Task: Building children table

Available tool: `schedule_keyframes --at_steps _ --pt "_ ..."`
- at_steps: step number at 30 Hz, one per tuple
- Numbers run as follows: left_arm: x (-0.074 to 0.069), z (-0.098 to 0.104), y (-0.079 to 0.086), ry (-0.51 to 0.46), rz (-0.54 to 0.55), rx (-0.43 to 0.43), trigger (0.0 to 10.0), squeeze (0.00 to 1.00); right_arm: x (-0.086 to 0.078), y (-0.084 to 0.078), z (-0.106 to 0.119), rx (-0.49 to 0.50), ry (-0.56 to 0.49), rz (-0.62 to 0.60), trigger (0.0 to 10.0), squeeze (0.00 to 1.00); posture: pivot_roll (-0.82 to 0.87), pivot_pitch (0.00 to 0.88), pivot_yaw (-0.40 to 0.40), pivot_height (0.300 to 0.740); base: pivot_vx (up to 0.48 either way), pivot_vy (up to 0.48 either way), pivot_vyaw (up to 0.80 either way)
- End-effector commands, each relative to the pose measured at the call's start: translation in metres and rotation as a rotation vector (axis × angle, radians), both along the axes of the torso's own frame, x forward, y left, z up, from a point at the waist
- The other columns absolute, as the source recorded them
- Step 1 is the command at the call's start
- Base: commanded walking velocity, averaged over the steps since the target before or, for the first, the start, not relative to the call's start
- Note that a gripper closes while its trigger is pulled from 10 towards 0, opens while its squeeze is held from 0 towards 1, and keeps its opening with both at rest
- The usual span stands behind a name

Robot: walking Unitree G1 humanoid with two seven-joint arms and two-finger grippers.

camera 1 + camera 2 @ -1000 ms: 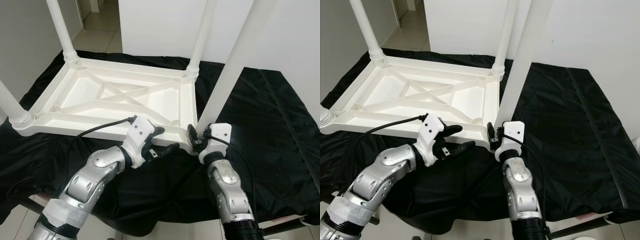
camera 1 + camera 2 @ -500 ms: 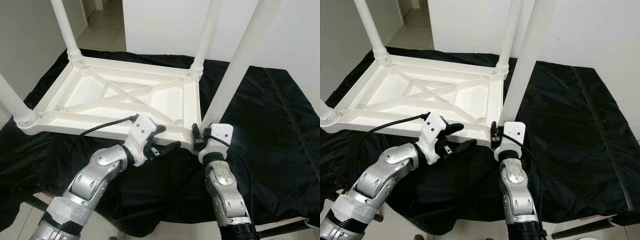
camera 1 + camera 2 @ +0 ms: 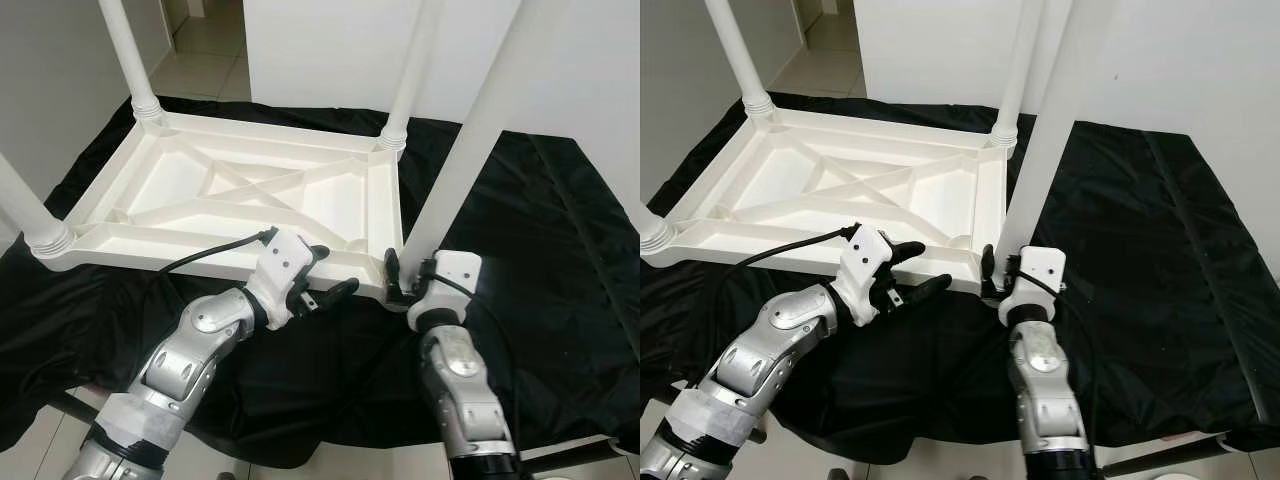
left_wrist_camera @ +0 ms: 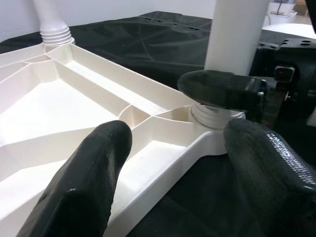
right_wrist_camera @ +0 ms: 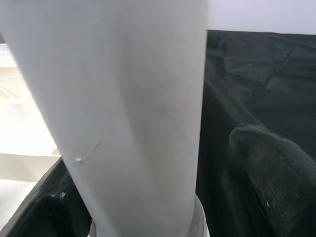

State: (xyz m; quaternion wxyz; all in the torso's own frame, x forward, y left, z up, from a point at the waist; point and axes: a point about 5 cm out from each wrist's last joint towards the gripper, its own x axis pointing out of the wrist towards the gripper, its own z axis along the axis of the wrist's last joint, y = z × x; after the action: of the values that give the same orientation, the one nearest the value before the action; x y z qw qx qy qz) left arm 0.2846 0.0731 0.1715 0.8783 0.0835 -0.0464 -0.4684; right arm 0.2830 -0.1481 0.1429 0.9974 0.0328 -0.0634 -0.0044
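Observation:
A white plastic table top [image 3: 120, 245] lies upside down on a black cloth. Legs stand up at its far left [image 3: 125, 55], far right [image 3: 408, 70] and near left [image 3: 25, 215] corners. The near right leg [image 3: 470, 140] stands in its corner socket, and my right gripper [image 3: 406, 282] is open around this leg just above its threaded collar [image 4: 215, 114]. In the right wrist view the leg [image 5: 123, 98] stands between the two fingers [image 5: 269, 168]. My left gripper [image 3: 330, 273] is open at the front rim near that corner, its fingers [image 4: 84, 187] straddling the rim.
The black cloth [image 3: 530, 230] covers the work surface and hangs over its front edge. A white wall stands behind, with a tiled doorway [image 3: 205, 40] at the far left. A black cable [image 3: 205, 255] runs from my left wrist across the rim.
My right wrist has shifted a little to the right at the base of the leg. The left gripper has edged closer to the front rim. The table has stayed put.

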Motion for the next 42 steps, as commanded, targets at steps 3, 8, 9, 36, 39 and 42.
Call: schedule_keyframes --at_steps 3,8,9,36,39,42 --pt "-0.002 -0.002 0.001 0.005 0.01 0.009 10.0 0.0 0.0 -0.014 0.0 0.005 0.013 0.045 10.0 1.0 -0.02 0.099 -0.032 0.74 0.0 0.0 0.0" --pt "-0.011 -0.003 -0.002 0.057 -0.088 -0.007 10.0 0.0 0.004 -0.021 0.007 -0.069 -0.005 0.239 10.0 0.0 -0.02 0.101 -0.033 0.74 0.0 0.0 0.0" --pt "-0.013 -0.003 -0.003 0.064 -0.098 -0.01 10.0 0.0 0.004 -0.02 0.007 -0.104 -0.005 0.303 10.0 0.0 -0.02 0.101 -0.033 0.74 0.0 0.0 0.0" --pt "-0.015 -0.002 -0.013 0.076 -0.141 0.015 10.0 0.0 0.044 -0.019 -0.003 -0.307 0.082 0.755 0.0 0.0 0.0 0.051 -0.032 0.74 0.0 0.0 0.0" --pt "-0.015 -0.002 -0.014 0.076 -0.142 0.016 10.0 0.0 0.044 -0.019 -0.005 -0.31 0.083 0.765 0.0 0.0 0.0 0.051 -0.032 0.74 0.0 0.0 0.0" --pt "-0.015 -0.003 -0.015 0.076 -0.138 0.022 10.0 0.0 0.042 -0.021 -0.012 -0.292 0.098 0.788 0.0 0.0 0.0 0.045 -0.038 0.74 0.0 0.0 0.0"
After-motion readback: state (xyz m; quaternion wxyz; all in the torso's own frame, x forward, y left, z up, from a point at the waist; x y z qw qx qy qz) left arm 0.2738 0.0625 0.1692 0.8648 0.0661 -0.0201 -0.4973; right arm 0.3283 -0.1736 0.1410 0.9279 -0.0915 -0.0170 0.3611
